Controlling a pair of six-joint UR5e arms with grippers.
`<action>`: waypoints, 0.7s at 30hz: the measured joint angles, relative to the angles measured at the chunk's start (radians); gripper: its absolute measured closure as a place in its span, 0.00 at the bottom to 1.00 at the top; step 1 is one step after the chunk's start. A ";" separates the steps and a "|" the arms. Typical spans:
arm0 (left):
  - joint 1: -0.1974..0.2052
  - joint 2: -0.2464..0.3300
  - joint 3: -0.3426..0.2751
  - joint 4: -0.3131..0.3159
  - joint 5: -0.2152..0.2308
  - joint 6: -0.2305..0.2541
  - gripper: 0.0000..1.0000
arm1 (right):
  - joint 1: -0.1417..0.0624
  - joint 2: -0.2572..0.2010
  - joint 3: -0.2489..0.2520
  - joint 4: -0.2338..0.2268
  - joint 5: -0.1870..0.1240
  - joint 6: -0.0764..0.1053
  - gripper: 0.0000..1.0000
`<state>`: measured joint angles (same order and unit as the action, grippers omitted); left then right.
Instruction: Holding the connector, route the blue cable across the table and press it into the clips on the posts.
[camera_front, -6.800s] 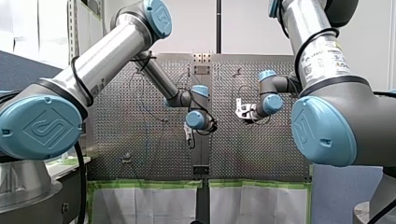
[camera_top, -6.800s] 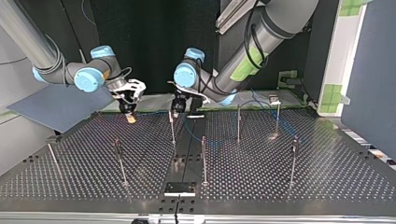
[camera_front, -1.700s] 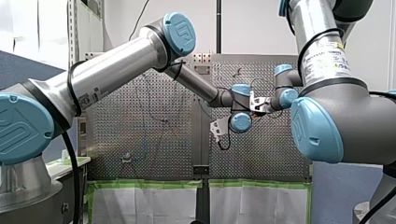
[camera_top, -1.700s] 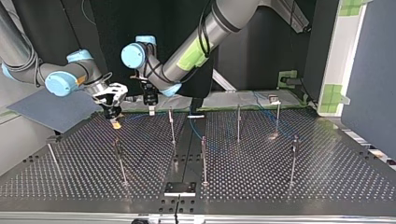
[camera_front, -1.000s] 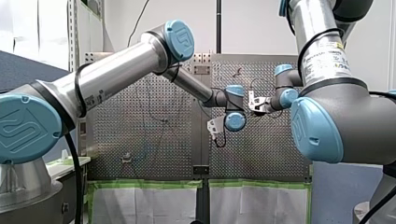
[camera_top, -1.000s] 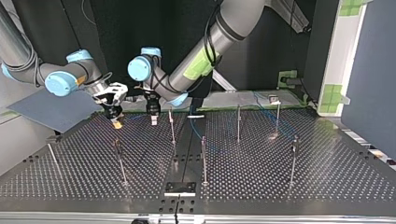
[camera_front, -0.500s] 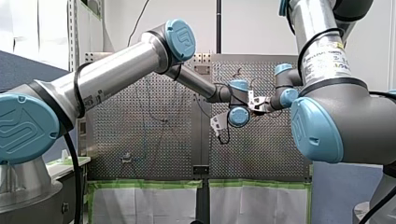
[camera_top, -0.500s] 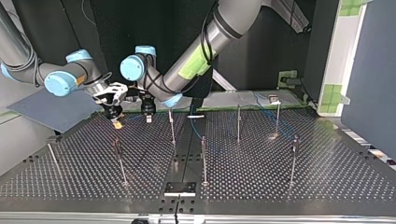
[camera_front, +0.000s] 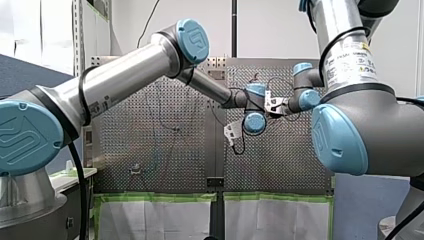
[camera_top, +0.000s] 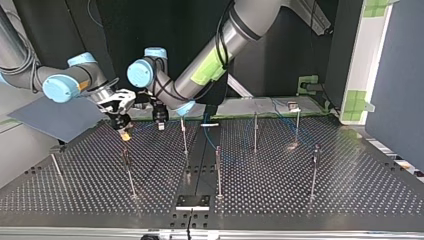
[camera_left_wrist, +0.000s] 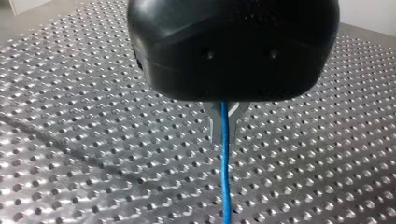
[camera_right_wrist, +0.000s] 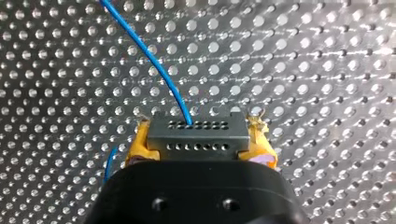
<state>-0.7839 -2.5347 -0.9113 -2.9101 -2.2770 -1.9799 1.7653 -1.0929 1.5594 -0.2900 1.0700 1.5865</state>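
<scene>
Right wrist view has the connector (camera_right_wrist: 196, 135) clamped flat between the yellow pads (camera_right_wrist: 137, 145) of the right pincer (camera_right_wrist: 201, 142), its long side spanning pad to pad. The blue cable (camera_right_wrist: 154, 60) leaves its far face and curves away over the table (camera_right_wrist: 327, 70). In the left wrist view, the left pincer (camera_left_wrist: 223, 123) has its metal fingers (camera_left_wrist: 215, 122) closed around that same cable, which runs straight on past their tips. From the top view, both pincers sit close together at the far left of the table, with the left one just right of the other. The nearest post (camera_top: 183, 136) stands just right of the left pincer, so I'd guess that arm is better placed to press the cable in.
</scene>
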 joint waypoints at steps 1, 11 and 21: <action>0.000 0.008 0.000 -0.007 -0.003 -0.004 1.00 | 0.000 -0.004 0.000 0.000 -0.002 0.003 1.00; 0.002 0.093 -0.011 -0.048 -0.055 0.004 1.00 | -0.007 -0.082 -0.005 -0.005 -0.009 0.075 1.00; -0.013 0.165 -0.014 -0.063 -0.071 0.014 1.00 | -0.010 -0.166 -0.038 0.001 -0.009 0.158 1.00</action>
<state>-0.7972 -2.3700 -0.9255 -2.9731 -2.3484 -1.9659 1.7553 -1.2586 1.5213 -0.2888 1.0607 1.7446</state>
